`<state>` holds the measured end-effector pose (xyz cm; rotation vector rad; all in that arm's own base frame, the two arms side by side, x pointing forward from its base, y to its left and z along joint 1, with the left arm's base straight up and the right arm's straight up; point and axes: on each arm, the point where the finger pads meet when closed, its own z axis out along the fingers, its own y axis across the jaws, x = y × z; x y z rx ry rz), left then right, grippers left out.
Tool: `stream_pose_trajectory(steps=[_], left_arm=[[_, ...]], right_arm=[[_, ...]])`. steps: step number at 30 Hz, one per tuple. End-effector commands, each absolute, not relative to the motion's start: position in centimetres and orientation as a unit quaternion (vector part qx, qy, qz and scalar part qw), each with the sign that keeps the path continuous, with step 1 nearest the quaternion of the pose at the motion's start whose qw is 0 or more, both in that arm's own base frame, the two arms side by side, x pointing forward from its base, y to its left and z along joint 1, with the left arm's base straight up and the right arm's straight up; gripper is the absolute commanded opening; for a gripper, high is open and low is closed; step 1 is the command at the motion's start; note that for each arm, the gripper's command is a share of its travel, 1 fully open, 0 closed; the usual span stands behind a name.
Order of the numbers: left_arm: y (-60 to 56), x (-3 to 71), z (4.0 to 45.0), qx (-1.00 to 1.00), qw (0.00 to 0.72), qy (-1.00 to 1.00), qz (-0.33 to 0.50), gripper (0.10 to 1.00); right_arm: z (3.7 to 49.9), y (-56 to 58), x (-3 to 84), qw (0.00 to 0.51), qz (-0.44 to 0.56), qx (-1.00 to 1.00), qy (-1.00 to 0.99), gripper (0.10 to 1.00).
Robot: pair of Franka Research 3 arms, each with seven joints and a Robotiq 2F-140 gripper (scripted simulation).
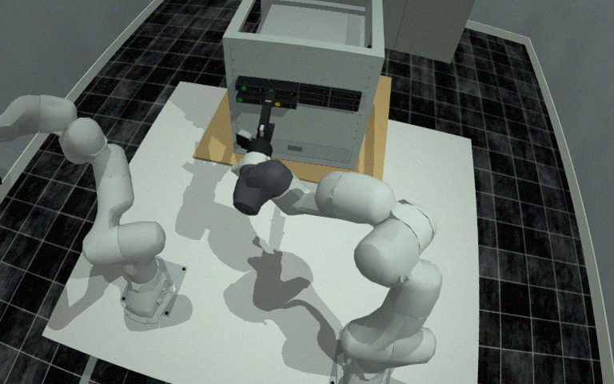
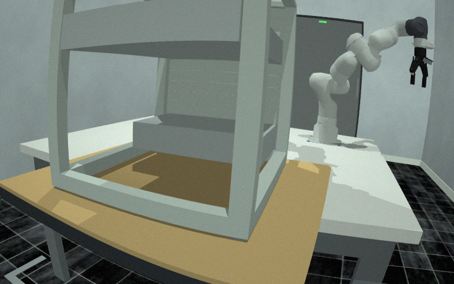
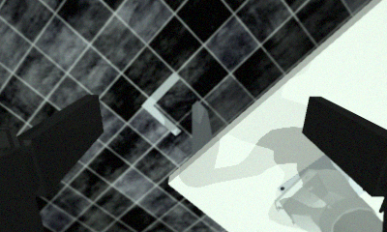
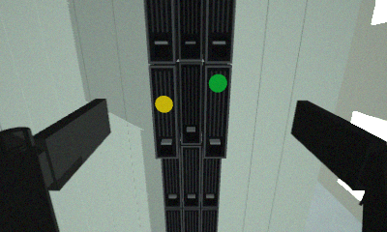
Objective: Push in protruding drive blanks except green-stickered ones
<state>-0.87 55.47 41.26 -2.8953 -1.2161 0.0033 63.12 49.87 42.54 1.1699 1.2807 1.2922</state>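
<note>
The grey rack stands upright on a wooden board. Its front carries rows of black drive blanks. In the right wrist view, a yellow-stickered blank and a green-stickered blank stand out past the middle blank between them. The top view shows green stickers on both left blanks of the top row and the leftmost lower blank. My right gripper is open and empty, close in front of these blanks. My left gripper is open and empty, high beyond the table edge.
The wooden board lies under the rack, at the white table. The right arm reaches across in front of the rack. The left arm stands at the table's left side. A grey cabinet is behind the rack.
</note>
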Motion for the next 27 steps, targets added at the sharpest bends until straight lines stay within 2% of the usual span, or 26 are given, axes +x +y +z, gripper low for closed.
stream_pose_trajectory(steps=[1, 27], left_arm=[[55.4, -0.8, 41.3, -0.921, 0.000, -0.390, 0.000, 1.000], [55.4, -0.8, 41.3, -0.921, 0.000, -0.390, 0.000, 1.000]], right_arm=[[42.5, 50.8, 63.1, 0.474, 0.525, 0.474, 0.525, 1.000], [42.1, 60.6, 63.0, 0.474, 0.525, 0.474, 0.525, 1.000]])
